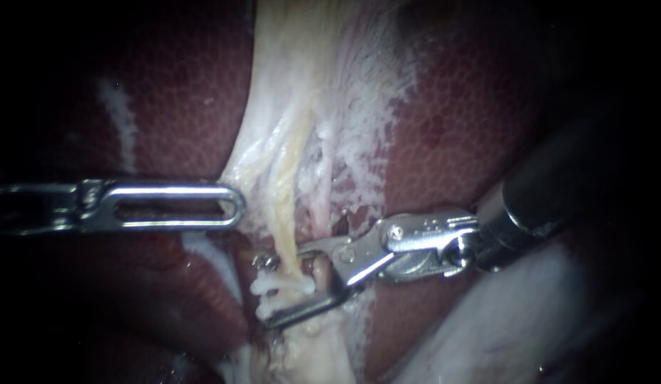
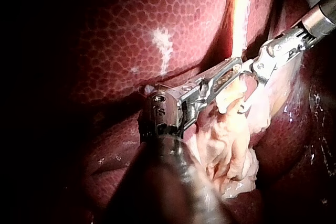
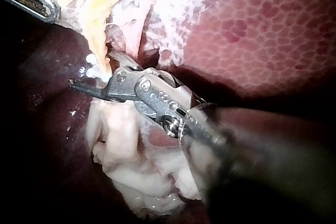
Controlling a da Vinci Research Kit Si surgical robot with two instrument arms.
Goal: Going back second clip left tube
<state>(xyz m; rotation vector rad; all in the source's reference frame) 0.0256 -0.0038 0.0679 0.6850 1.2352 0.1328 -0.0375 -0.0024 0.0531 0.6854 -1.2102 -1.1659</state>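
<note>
A yellowish tube (image 1: 286,213) runs down through pale, stripped tissue between the liver lobes. A white clip (image 1: 282,287) sits across it low down, with a second white clip (image 1: 269,310) just below. My right instrument (image 1: 261,291) comes in from the right, and its jaws stand open astride the tube at the clips, one above and one below. In the right wrist view the same jaws (image 3: 90,69) gape beside the white clip ends (image 3: 92,65). My left instrument (image 1: 234,206) lies level, its slotted jaws shut on the edge of the pale tissue (image 1: 256,171), which is drawn left.
Dark red liver (image 1: 167,92) lies on both sides of the dissected strip. Lumpy pale tissue (image 1: 309,355) hangs below the clips, and more pale tissue (image 1: 487,334) lies under the right shaft. A thinner pinkish strand (image 1: 322,192) runs beside the yellow tube.
</note>
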